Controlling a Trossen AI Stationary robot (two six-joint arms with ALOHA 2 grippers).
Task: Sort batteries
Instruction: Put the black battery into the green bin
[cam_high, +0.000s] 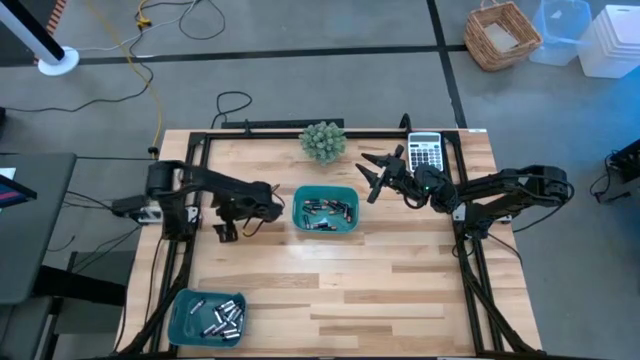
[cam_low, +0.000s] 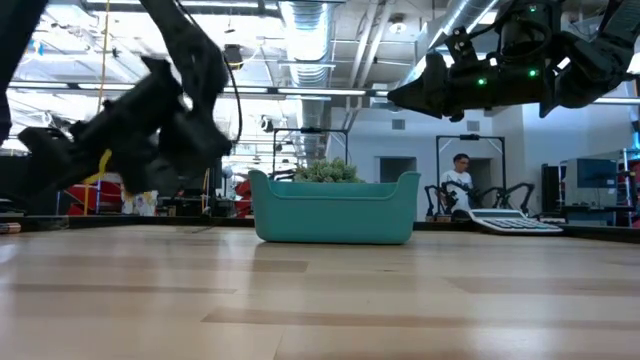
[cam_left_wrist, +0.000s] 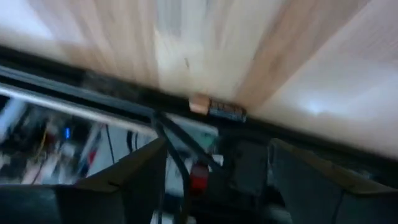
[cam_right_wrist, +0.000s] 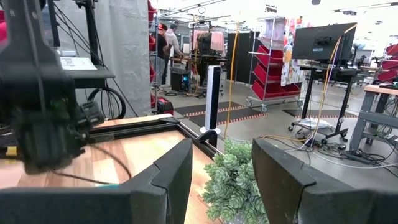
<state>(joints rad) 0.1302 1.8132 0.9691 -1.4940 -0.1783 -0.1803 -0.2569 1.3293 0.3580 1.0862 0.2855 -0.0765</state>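
Note:
A teal tray (cam_high: 325, 192) stands mid-table with several small dark and silvery batteries (cam_high: 326, 213) lying in it; the low view shows its wall (cam_low: 335, 212). A second teal tray (cam_high: 183, 312) sits at the near left corner, also holding several batteries (cam_high: 224, 318). My left gripper (cam_high: 233, 228) hovers just left of the middle tray, above the wood, fingers open (cam_left_wrist: 217, 180) and empty. My right gripper (cam_high: 368, 175) is raised over the table to the right of and behind the middle tray, open (cam_right_wrist: 222, 180) and empty, facing the plant.
A small green plant (cam_high: 323, 141) stands at the far edge behind the middle tray. A grey calculator (cam_high: 425, 151) lies at the far right, beside my right arm. The near half of the table (cam_high: 380, 300) is bare wood except for the second tray. A person (cam_low: 460, 186) is in the room beyond.

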